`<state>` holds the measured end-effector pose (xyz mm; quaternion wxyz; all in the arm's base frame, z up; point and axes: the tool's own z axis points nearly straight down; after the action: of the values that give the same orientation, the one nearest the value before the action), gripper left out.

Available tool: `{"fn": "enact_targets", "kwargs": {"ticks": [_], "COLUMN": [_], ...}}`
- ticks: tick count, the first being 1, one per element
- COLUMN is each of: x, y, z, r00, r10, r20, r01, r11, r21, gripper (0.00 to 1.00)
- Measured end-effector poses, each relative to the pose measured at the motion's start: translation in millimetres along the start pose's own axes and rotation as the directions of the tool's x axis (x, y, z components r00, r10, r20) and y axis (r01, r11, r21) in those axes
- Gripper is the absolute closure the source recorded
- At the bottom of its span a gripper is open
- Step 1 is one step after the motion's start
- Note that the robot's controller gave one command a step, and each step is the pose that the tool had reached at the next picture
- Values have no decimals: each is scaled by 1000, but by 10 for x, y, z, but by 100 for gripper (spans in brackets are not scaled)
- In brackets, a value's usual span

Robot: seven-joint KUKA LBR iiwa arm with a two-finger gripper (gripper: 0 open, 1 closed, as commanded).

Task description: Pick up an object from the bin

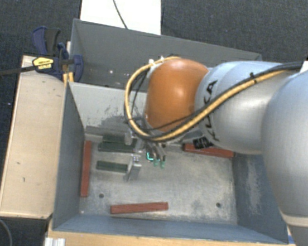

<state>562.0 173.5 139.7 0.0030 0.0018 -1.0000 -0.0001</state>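
My gripper (143, 162) hangs low in the middle of the bin, just under the arm's orange cover. Right beside it on the left lie two dark green bars, one (111, 167) next to its lower end and the other (112, 144) a little farther back. A red-brown stick (139, 207) lies flat near the front wall, below the gripper and apart from it. Nothing can be seen held in the gripper.
Another red-brown stick (86, 168) runs along the foot of the left wall. A third (211, 151) lies at the back right, partly hidden by the arm. The arm covers the bin's right and back parts.
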Motion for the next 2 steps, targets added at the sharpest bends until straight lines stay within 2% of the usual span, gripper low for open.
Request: {"fn": "enact_targets", "kwargs": {"ticks": [1,2], "x": [145,119], "y": [49,48], "z": [739,693], "r00": [1000,1000], "r10": [-4,6], "r20": [0,7], "r01": [4,-6], "r11": [1000,1000], "r21": [0,-1], "gripper": [0,100]}}
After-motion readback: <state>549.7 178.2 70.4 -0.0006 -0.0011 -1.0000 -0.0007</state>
